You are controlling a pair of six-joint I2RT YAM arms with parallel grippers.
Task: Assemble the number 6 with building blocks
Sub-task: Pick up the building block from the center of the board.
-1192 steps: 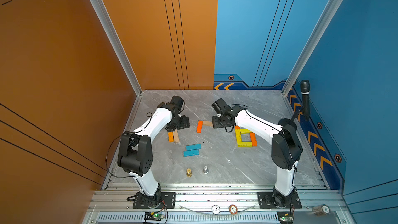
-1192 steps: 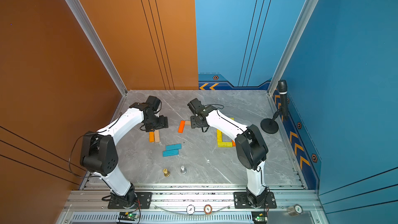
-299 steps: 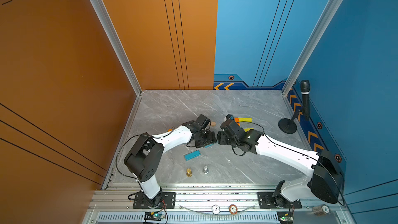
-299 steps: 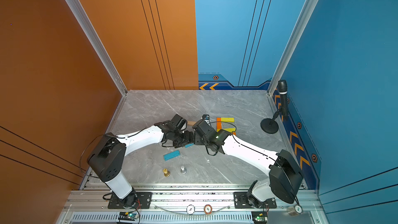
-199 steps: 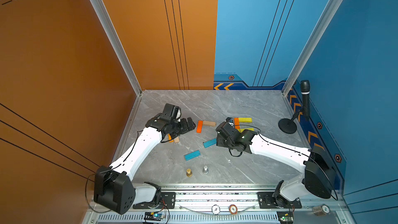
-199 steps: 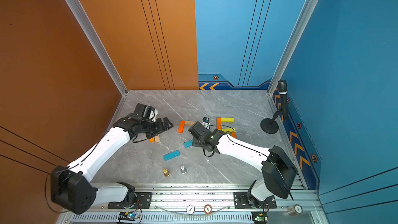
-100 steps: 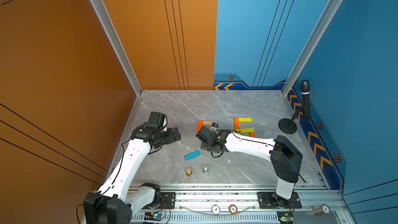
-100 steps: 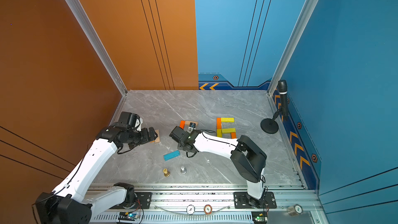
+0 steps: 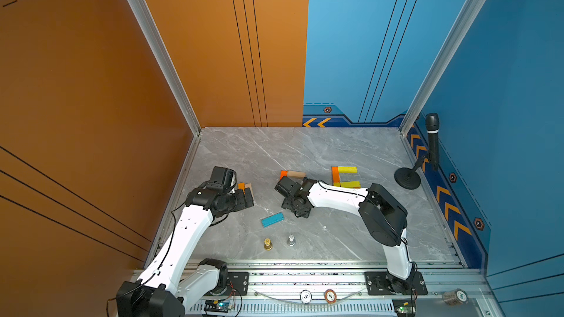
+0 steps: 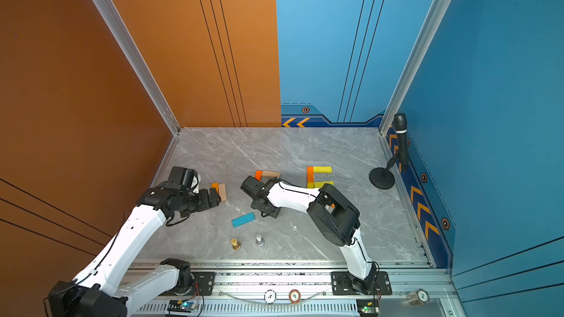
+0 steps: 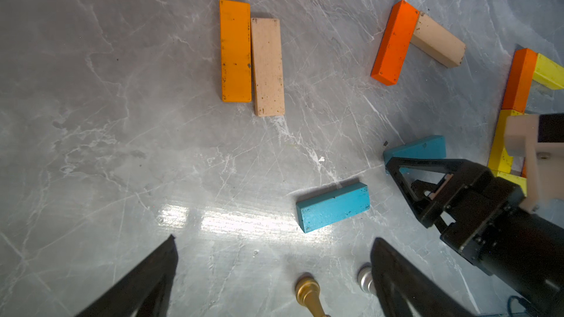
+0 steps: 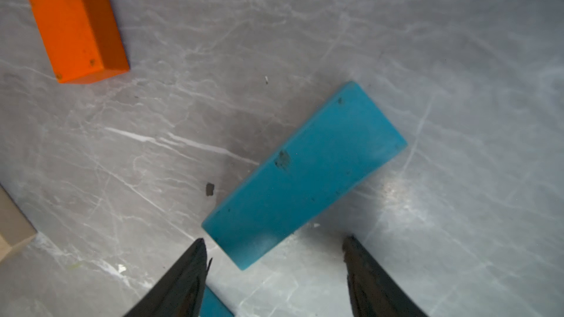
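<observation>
The left gripper hangs low over the left side of the grey marble table. Its jaws are spread wide with nothing between them. Just past its tips the left orange block and the left tan block lie flat with their long edges touching and their ends slightly out of step.

Nearer and toward the middle, the lone teal block lies flat at an angle, touching nothing. Nearer still stand a gold pawn and a silver pawn, side by side but apart.

Farther back in the middle, the middle orange block and the middle tan block meet in an L, the tan end against the orange side.

The right gripper points down at the table just right of the lone teal block. Its jaws are released and stand wider than the second teal block. That block lies flat on the table with one end between the fingertips, and a gap shows on each side. In both top views the gripper hides it.

Farther right lies the part-built figure. The figure's orange block runs near to far. The far yellow block branches right from its far end, and the near yellow block branches right at its near end. More yellow continues nearer, mostly hidden under the right arm.

A microphone stands on a round base at the table's right edge.
</observation>
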